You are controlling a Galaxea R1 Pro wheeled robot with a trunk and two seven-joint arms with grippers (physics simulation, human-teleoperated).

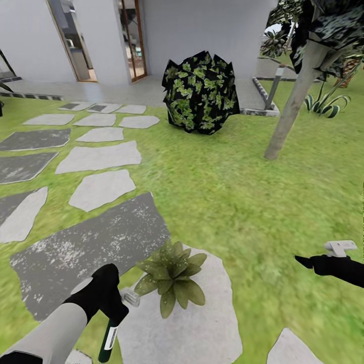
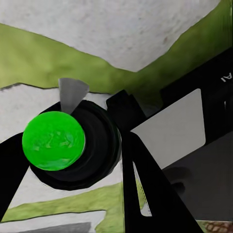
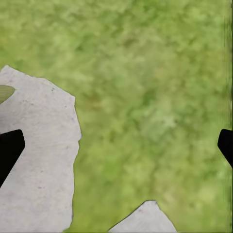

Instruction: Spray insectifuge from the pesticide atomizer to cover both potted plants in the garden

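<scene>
A potted plant (image 1: 172, 277), a low rosette of broad pointed green leaves, sits on a pale stepping stone (image 1: 202, 323) just in front of me. My left gripper (image 1: 112, 307) is shut on the pesticide atomizer (image 1: 108, 339). Its dark green body with the white label hangs down, and its grey nozzle (image 1: 130, 297) points toward the plant. The left wrist view shows the atomizer (image 2: 54, 141) end-on between the black fingers (image 2: 141, 170). My right gripper (image 1: 309, 262) hovers over the lawn to the right of the plant. It is open and empty, its fingertips (image 3: 9, 150) wide apart above grass.
Grey and pale stepping stones (image 1: 101, 159) run across the lawn on the left. A round dark bush (image 1: 200, 93) stands ahead by the white house wall (image 1: 202, 25). A leaning tree trunk (image 1: 293, 108) rises at the right, with a striped-leaf plant (image 1: 326, 104) behind it.
</scene>
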